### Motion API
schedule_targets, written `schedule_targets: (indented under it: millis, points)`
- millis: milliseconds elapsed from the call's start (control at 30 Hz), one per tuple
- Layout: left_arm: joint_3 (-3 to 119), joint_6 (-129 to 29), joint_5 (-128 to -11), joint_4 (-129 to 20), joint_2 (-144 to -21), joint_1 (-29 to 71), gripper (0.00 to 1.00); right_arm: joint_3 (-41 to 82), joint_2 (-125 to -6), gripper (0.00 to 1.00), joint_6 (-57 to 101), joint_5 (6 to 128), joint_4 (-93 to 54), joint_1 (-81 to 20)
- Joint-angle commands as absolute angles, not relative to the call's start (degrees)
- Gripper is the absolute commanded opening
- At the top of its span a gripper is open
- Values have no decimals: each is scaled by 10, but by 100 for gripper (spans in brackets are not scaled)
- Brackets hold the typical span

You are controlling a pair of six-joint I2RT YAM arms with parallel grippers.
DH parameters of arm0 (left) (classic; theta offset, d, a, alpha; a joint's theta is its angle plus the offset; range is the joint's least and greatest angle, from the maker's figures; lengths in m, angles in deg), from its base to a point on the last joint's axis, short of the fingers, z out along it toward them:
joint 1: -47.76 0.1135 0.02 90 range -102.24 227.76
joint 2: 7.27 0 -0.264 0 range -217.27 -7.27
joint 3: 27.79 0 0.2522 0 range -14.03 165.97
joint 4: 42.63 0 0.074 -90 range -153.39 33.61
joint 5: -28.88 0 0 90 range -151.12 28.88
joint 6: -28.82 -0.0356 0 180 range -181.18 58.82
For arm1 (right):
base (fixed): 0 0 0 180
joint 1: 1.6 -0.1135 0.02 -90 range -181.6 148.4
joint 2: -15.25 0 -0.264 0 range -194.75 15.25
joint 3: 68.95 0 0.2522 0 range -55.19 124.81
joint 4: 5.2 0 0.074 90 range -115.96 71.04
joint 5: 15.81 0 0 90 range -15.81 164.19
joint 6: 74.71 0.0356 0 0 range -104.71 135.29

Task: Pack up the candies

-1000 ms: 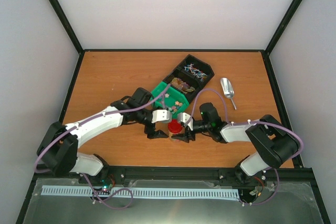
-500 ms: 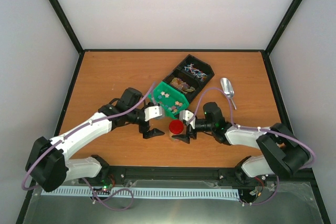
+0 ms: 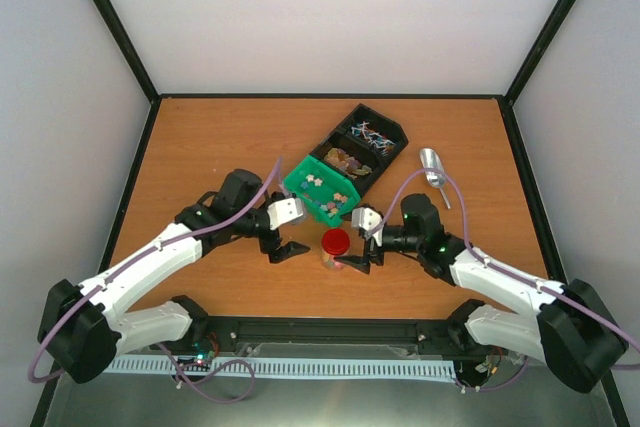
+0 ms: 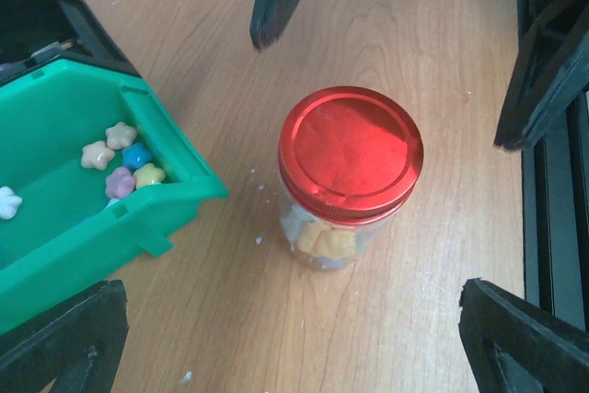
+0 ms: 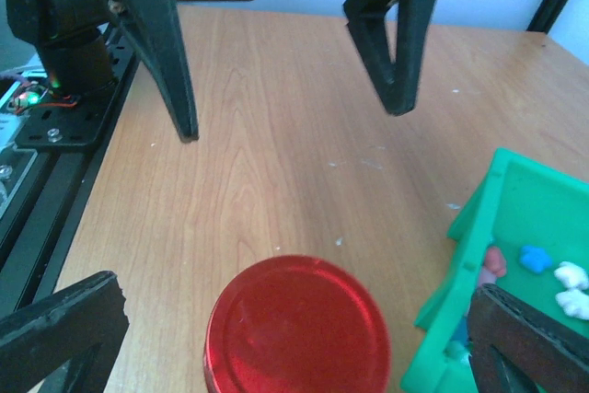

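A clear jar with a red lid (image 3: pixel 335 243) stands upright on the table, with pastel candies (image 4: pixel 327 240) inside it. More candies (image 4: pixel 120 159) lie in the green bin (image 3: pixel 318 188) just behind the jar. My left gripper (image 3: pixel 280 244) is open and empty to the left of the jar, apart from it. My right gripper (image 3: pixel 358 252) is open and empty to the jar's right, also apart. In the left wrist view the lid (image 4: pixel 350 154) lies ahead of my open gripper (image 4: pixel 294 347). In the right wrist view the lid (image 5: pixel 294 330) sits low between my open fingers (image 5: pixel 57 329).
A black divided tray (image 3: pixel 366 145) with wrapped and brownish sweets stands behind the green bin. A metal scoop (image 3: pixel 433 169) lies to the right of the tray. The green bin's wall (image 5: pixel 474 246) is close to the jar. White crumbs dot the wood.
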State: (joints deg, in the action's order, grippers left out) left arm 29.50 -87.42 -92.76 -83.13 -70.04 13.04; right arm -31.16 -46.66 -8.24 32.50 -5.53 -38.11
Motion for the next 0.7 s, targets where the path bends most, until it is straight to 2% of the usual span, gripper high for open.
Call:
schedule_targets:
  millis: [0, 300, 667]
  points:
    - [333, -846, -892, -868, -684, 136, 100, -249, -434, 100, -78, 361, -126, -381]
    - [475, -795, -864, -923, -733, 160, 100, -86, -457, 100, -93, 473, -190, -375]
    - [824, -705, -939, -1102, -981, 344, 100, 100, -532, 100, -12, 590, -227, -291]
